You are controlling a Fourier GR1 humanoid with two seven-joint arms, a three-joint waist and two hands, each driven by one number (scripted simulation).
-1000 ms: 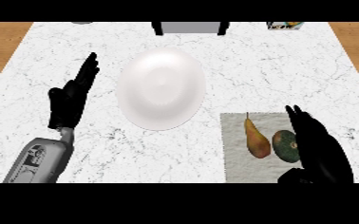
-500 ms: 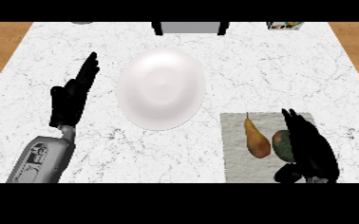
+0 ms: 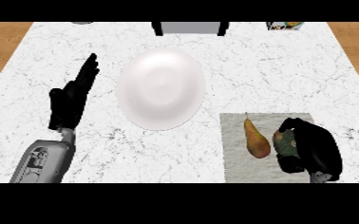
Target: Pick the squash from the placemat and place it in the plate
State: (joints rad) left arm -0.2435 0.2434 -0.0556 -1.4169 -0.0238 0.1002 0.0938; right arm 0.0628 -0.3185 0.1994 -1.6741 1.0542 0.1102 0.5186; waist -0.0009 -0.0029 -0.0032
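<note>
At five o'clock, on the placemat (image 3: 235, 173), your right hand (image 3: 314, 149) curls round the squash (image 3: 284, 141), with the pear (image 3: 257, 140) just beside at its nine o'clock: sweeping toward the plate (image 3: 161, 95) at eleven may knock that pear; your left hand (image 3: 70, 102) rests open at nine.

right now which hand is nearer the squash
Right. The right hand curls round the squash on the placemat; the left hand rests open on the far side of the plate, well away.

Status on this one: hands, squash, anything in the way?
Left hand open, resting at left. Right hand curled round squash on placemat. Pear lies between squash and plate.
</note>
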